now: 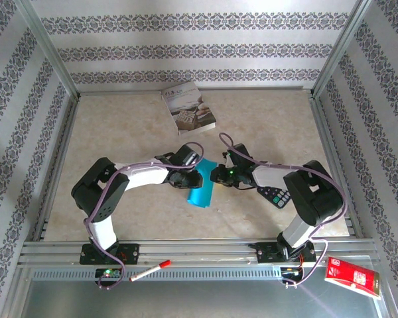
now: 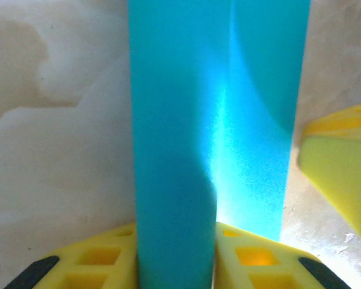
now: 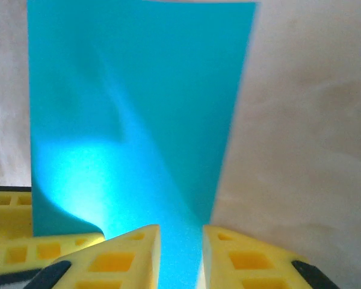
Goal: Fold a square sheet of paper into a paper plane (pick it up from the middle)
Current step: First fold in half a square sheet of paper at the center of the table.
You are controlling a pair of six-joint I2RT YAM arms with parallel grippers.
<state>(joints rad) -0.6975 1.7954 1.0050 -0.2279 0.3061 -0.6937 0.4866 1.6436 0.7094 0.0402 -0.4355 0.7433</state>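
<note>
The square sheet of paper (image 1: pixel 202 191) is teal-blue and folded into a long band. It lies at the table's middle between my two grippers. My left gripper (image 1: pixel 198 175) meets it from the left. In the left wrist view the paper (image 2: pixel 228 90) runs away from my left gripper (image 2: pixel 175 232). A teal fold of it runs down between the yellow fingers. My right gripper (image 1: pixel 217 174) faces it from the right. In the right wrist view its fingers (image 3: pixel 180 232) stand apart, and the paper (image 3: pixel 138 90) shows through the gap.
A grey-white printed book (image 1: pixel 189 106) lies at the back of the beige table (image 1: pixel 119 132). A black keypad device (image 1: pixel 276 197) sits by the right arm. A red pen (image 1: pixel 151 270) and a red packet (image 1: pixel 353 277) lie on the front rail.
</note>
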